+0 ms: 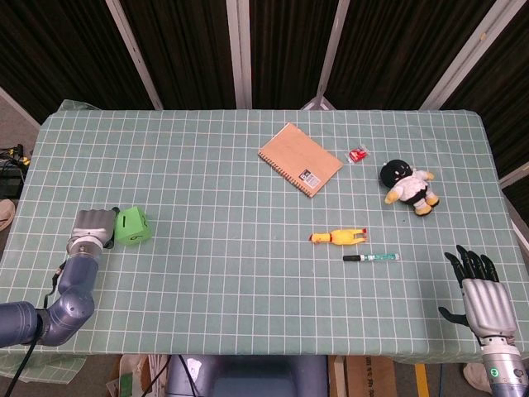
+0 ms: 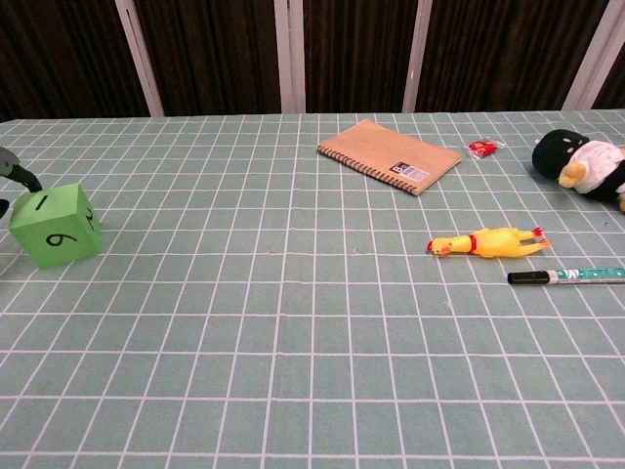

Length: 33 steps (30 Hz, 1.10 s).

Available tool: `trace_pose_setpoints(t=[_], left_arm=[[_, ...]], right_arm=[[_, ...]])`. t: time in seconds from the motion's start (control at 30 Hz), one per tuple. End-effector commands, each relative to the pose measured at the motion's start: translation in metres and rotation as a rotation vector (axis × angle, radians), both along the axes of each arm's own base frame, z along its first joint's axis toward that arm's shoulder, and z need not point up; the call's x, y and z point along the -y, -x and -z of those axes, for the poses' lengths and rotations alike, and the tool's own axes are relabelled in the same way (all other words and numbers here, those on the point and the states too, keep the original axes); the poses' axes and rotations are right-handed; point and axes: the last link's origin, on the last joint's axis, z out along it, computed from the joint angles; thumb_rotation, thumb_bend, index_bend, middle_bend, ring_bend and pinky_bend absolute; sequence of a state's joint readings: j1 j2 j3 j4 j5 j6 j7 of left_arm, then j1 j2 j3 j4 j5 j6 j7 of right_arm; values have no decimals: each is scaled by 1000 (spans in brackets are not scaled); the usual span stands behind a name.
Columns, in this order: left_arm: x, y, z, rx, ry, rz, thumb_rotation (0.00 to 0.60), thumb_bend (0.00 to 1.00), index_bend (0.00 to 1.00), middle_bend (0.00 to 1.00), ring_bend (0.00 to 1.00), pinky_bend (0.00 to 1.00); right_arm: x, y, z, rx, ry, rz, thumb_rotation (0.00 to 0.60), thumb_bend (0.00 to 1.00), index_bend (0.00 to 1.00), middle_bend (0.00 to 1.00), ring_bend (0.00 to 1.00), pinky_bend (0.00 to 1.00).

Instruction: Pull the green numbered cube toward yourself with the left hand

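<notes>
Green numbered cube (image 1: 132, 226) is what I am watching, but going by size I am starting with the table (image 1: 207, 273), whose green checked cloth is filling most of both views. My left hand (image 1: 92, 227) is sitting at the left edge of the head view, its dark fingertips right against the cube's left side; whether they are curling around it I cannot tell, and the chest view is catching only a dark finger at its far left edge. My right hand (image 1: 482, 296) is hanging off the lower right corner of the head view, fingers spread and holding nothing. A brown spiral notebook (image 1: 299, 159) is lying above centre, a black-and-white plush toy (image 1: 408, 185) to its right. The cube is resting at mid-left, showing a 6 and a 1 in the chest view. A yellow rubber chicken (image 1: 337, 236) and a marker (image 1: 370, 257) are lying right of centre, a small red packet (image 1: 358, 154) beside the notebook.
</notes>
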<state>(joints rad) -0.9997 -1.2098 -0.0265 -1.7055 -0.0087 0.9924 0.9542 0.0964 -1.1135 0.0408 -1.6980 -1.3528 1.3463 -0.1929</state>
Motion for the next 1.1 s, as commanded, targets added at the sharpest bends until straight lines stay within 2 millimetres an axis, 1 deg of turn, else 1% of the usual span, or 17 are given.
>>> trace_pose_setpoints(t=[0.03, 0.27, 0.67, 0.97, 1.1], left_arm=[[6, 8, -2, 1, 8, 5, 600, 923, 157, 853, 804, 837], [16, 18, -4, 31, 15, 39, 600, 923, 157, 853, 804, 837], [46, 31, -9, 64, 48, 104, 600, 921, 157, 853, 804, 837], [69, 34, -17, 88, 63, 142, 600, 919, 157, 853, 803, 837], [76, 37, -16, 106, 70, 155, 600, 918, 155, 853, 804, 837]], right_arm=[[0, 0, 0, 0, 0, 2, 600, 153, 138, 12, 24, 49], [1, 0, 0, -1, 5, 0, 600, 154, 138, 12, 24, 49], [2, -1, 3, -4, 0, -2, 600, 154, 138, 12, 24, 49], [2, -1, 5, -4, -3, -2, 600, 154, 138, 12, 24, 49], [2, -1, 4, -2, 2, 1, 600, 154, 138, 12, 24, 49]])
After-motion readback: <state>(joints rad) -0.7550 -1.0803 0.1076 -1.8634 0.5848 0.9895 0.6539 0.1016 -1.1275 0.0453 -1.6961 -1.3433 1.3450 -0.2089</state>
